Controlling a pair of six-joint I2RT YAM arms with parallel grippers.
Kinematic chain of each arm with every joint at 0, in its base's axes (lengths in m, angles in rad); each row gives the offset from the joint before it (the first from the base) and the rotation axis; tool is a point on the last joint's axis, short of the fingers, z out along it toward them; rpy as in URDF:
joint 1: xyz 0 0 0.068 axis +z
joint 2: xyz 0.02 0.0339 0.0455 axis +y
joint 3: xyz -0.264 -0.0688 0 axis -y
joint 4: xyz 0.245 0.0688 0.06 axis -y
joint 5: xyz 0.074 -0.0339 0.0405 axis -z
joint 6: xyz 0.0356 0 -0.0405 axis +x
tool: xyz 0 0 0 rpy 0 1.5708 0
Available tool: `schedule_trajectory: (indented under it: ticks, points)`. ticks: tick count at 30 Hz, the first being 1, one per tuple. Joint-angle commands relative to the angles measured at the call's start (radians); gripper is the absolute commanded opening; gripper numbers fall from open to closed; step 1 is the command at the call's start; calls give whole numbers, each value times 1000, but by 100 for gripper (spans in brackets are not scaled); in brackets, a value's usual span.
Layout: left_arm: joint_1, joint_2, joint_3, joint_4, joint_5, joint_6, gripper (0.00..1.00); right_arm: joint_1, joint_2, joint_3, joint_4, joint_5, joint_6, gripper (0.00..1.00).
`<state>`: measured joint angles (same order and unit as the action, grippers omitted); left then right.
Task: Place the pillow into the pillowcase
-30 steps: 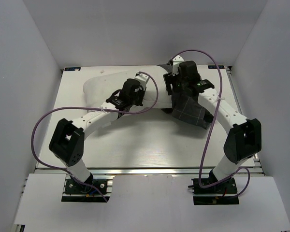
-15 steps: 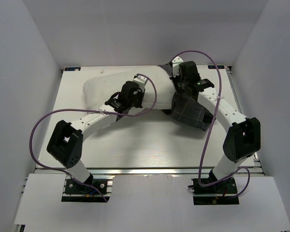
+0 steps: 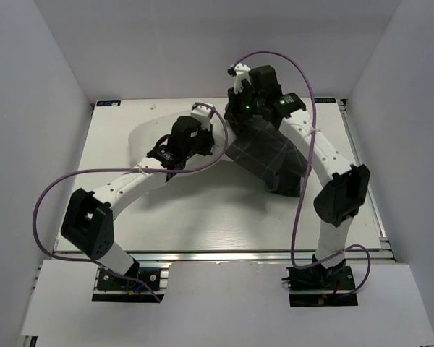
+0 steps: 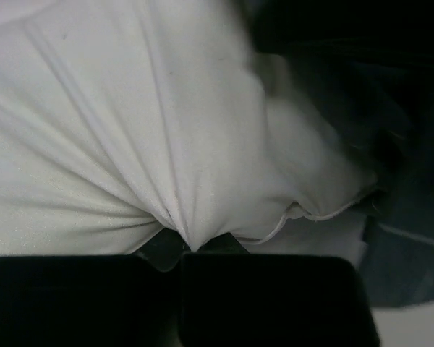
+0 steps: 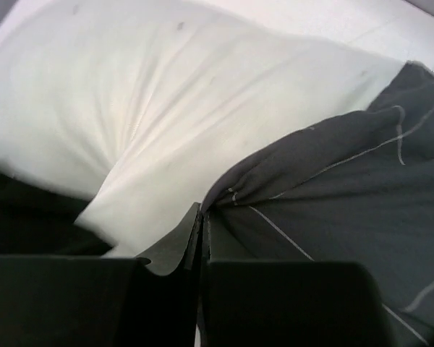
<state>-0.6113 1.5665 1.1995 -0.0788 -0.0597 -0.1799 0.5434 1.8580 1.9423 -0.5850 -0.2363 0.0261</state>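
1. Pillow (image 3: 146, 136): off-white and plump, lying on the table (image 3: 202, 217) toward 11 o'clock in the overhead view. Its right-hand end meets the dark cloth.
2. Left gripper (image 4: 192, 249): jaws pressed together on a gather of pillow fabric. In the wrist view, creases fan from the pinch toward 12 o'clock, and a seamed corner sits at 3 o'clock, touching grey cloth.
3. Right gripper (image 5: 205, 211): jaws pinched on a fold of the pillowcase edge, raised above the table toward 12 o'clock in the overhead view.
4. Pillowcase (image 3: 264, 155): charcoal with a thin light grid. It drapes from the right pinch down toward 5 o'clock and overlaps the pillow's end. Whether the corner is already inside the mouth cannot be told.
5. Step in hand, as judged: feeding the pillow's end into the opening.
6. Handling notes:
   - Hold the raised edge high and taut so that the mouth gapes.
   - Push the pillow toward 3 o'clock, corner first and low along the table.
   - If the right pinch takes both layers, the mouth will stay shut, so check for a single layer.
   - A thin gather may slip out of the left jaws; advance slowly.
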Motion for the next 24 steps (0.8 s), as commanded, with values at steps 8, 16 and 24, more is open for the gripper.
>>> schedule_trajectory:
  ticks: [8,16,24]
  points:
    - [-22,-263,-5,275,182,-184,0,-108,135,183,-24,-202,252,0]
    - [-24,-171,-95,333,147,-247,0,71,-19,139,-73,-405,176,0]
    - [-15,-152,-190,396,-47,-271,0,76,-75,127,-58,-448,228,0]
